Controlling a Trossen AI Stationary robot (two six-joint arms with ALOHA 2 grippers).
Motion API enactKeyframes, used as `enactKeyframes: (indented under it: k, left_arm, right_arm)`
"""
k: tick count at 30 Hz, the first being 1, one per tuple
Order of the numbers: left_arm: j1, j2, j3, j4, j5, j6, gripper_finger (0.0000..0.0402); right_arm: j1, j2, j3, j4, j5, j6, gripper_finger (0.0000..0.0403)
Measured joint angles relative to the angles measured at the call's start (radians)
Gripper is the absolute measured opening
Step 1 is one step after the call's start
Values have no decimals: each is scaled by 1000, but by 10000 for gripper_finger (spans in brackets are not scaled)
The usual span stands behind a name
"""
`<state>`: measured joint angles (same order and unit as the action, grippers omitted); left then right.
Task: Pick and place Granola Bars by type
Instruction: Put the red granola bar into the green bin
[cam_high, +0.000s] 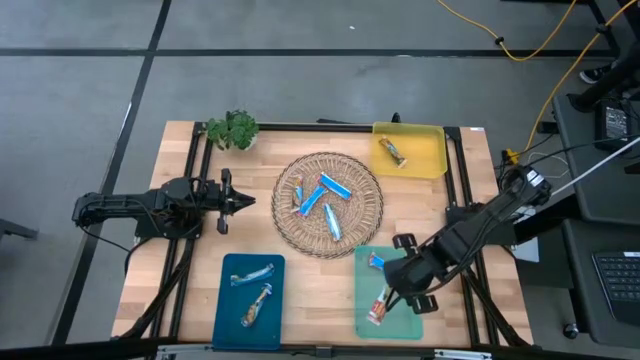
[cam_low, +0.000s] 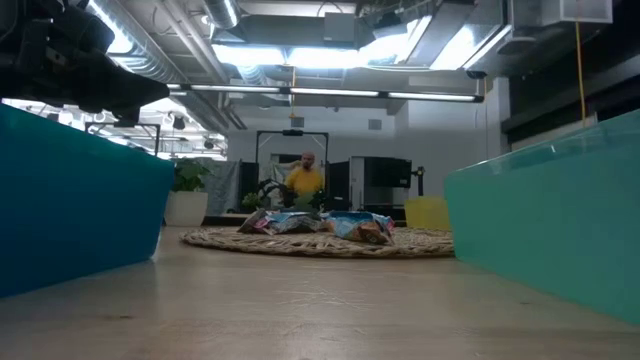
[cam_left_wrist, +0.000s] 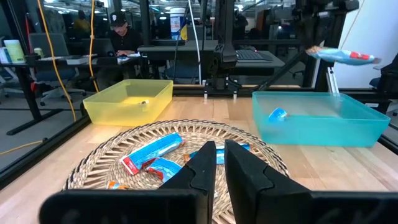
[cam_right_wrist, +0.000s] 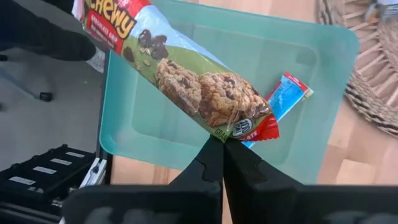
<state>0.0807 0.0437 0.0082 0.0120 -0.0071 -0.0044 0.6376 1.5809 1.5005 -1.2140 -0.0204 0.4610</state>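
We've got the right gripper (cam_right_wrist: 222, 144) pinched shut on a chewy bar (cam_right_wrist: 186, 81) above the green tray (cam_high: 362, 300) at five o'clock. Sorted: four bars across trays; four wait in the basket (cam_high: 372, 215). Left gripper (cam_high: 245, 201) closed, empty.

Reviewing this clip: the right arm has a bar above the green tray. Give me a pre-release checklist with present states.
1. Right gripper jaws shut on the green-wrapped chewy granola bar: ok.
2. Bar held over the flat teal-green plastic tray: ok.
3. Landing area free beside the small blue-wrapped bar already in that tray: ok.
4. Whether those two bars are the same type: not ok, wrappers differ.
5. Left gripper away from the tray, at the round woven wicker mat edge: ok.
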Motion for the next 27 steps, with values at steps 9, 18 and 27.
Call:
enactKeyframes:
  k: [9, 18, 27]
  left_arm:
    - [0, 0, 0, 0, 0, 0, 26]
    - [0, 0, 0, 0, 0, 0, 26]
    - [0, 0, 0, 0, 0, 0, 28]
  right_arm:
    - [8, 7, -137, 119, 0, 56, 5]
    - [8, 7, -280, 274, -35, 130, 5]
    - [8, 6, -429, 377, -79, 269, 5]
